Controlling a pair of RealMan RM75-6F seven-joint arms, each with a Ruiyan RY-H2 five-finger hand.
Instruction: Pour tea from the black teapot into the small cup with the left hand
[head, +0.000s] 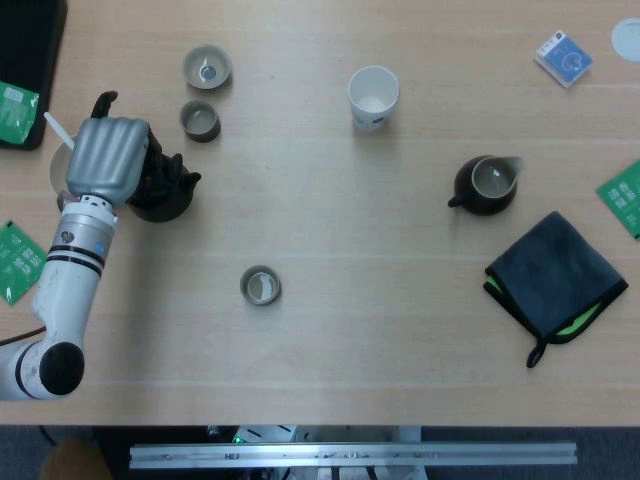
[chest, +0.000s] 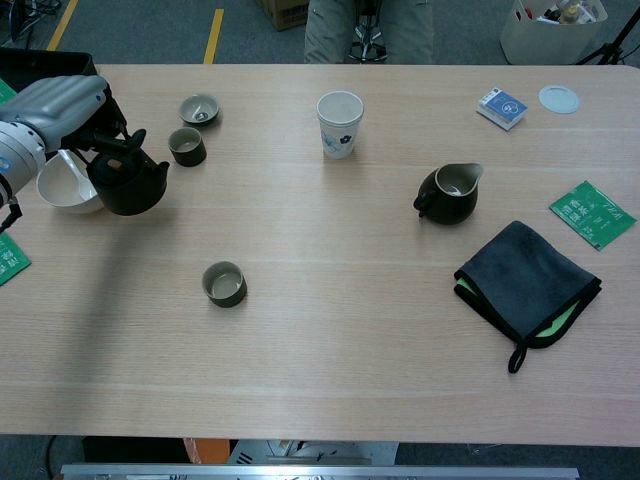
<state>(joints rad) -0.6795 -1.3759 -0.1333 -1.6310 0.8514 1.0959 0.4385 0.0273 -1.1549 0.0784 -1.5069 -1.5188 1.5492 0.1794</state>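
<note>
My left hand grips the black teapot by its handle at the table's left side. The pot leans a little, its spout toward the right, and looks raised off the table. It hangs just to the right of a white bowl. The small cup stands alone nearer the front, well to the right of the pot and apart from it. My right hand shows in neither view.
Two more small cups stand behind the teapot. A paper cup, a dark pitcher and a folded dark cloth lie to the right. Green packets and a black tray sit at the left edge.
</note>
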